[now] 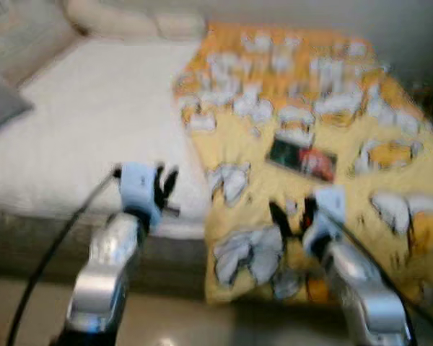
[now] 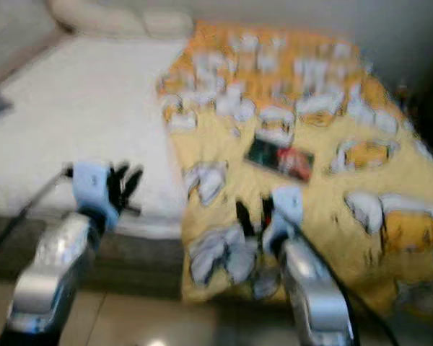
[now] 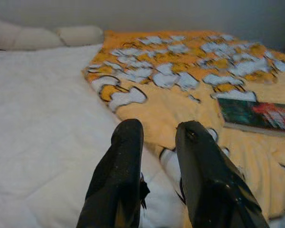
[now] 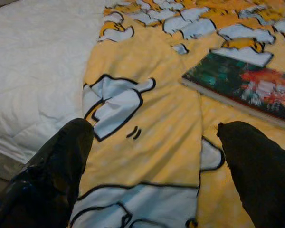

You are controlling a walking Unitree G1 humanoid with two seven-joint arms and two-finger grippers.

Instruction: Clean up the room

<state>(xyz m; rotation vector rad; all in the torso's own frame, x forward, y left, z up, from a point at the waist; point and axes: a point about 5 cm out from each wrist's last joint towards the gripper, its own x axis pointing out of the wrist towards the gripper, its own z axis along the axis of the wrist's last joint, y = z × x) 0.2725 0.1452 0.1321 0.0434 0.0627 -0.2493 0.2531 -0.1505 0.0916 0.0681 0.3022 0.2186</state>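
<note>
Book (image 4: 247, 90): the likeliest thing for us to clear; it lies flat on the blanket, well in from the bed's near edge, so we judge it was left there loose.
Blanket (image 1: 332, 209): yellow with white cartoon shapes, under the book and covering that side of the bed; its near edge droops over the bed's edge.
Mattress (image 1: 94, 130): bare white, beside the blanket on the side away from the book; pillows (image 3: 47, 35) lie at the far end.
Right gripper (image 4: 154, 156): we hold it over the blanket just short of the book, fingers spread wide, probably ready to reach for the book.
Left gripper (image 3: 159, 166): we hold it near the blanket's edge, farther from the book, fingers a little apart and holding nothing, likely only standing by.
Sharpness: both head views are blurred, so we cannot read the book's cover.
</note>
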